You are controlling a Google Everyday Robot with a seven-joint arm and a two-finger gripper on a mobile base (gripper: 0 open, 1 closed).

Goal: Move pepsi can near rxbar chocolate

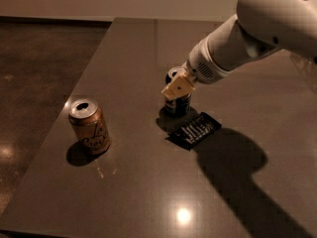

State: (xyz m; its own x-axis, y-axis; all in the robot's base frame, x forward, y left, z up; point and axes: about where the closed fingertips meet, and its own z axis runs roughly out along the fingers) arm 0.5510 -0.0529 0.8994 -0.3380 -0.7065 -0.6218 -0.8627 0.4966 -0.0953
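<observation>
The dark blue pepsi can (177,104) stands upright near the middle of the table, its silver top (173,74) showing behind the gripper. My gripper (179,86) comes in from the upper right on the white arm and is opening at the can's upper part. One pale finger (177,89) crosses the can's front. The other finger is hidden behind the can. The rxbar chocolate (194,129), a flat black wrapper with white lettering, lies just to the front right of the can, a small gap away.
An orange-tan can (89,125) with an open top stands at the left of the grey table (129,192), close to its left edge. The arm (247,38) casts a broad shadow over the table's right front. Dark floor lies to the left.
</observation>
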